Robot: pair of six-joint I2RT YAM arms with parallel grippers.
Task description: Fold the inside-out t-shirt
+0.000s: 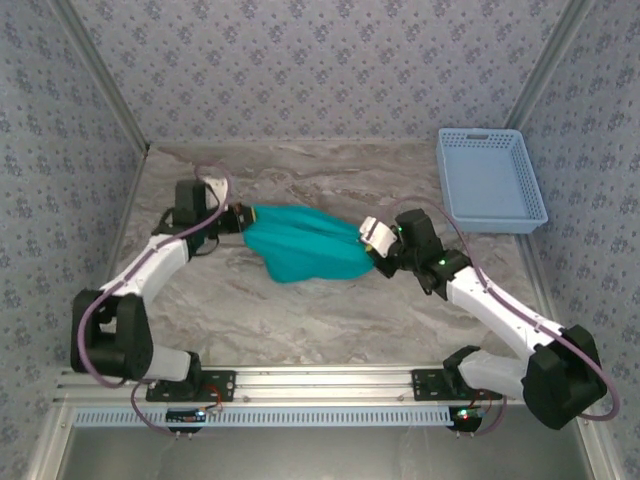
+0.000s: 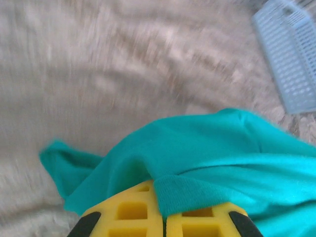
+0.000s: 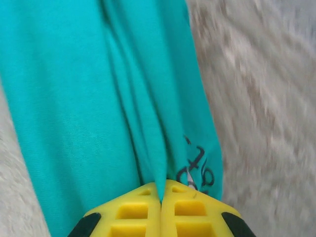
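The teal-green inside-out t-shirt (image 1: 305, 248) is stretched between my two grippers over the middle of the marble table. My left gripper (image 1: 243, 217) is shut on its left end; in the left wrist view a ribbed hem of the t-shirt (image 2: 207, 163) is pinched between the yellow fingers (image 2: 133, 212), and my left gripper (image 2: 164, 217) shows no gap. My right gripper (image 1: 366, 243) is shut on the right end. In the right wrist view a fold of the t-shirt (image 3: 98, 89) runs into the closed seam of my right gripper (image 3: 161, 200), beside dark handwritten marks on the cloth.
A light blue plastic basket (image 1: 490, 180) stands at the table's back right, also seen as the basket (image 2: 291, 54) in the left wrist view. Patterned walls close in the back and both sides. Bare marble table (image 1: 330, 315) lies between the shirt and the arm bases.
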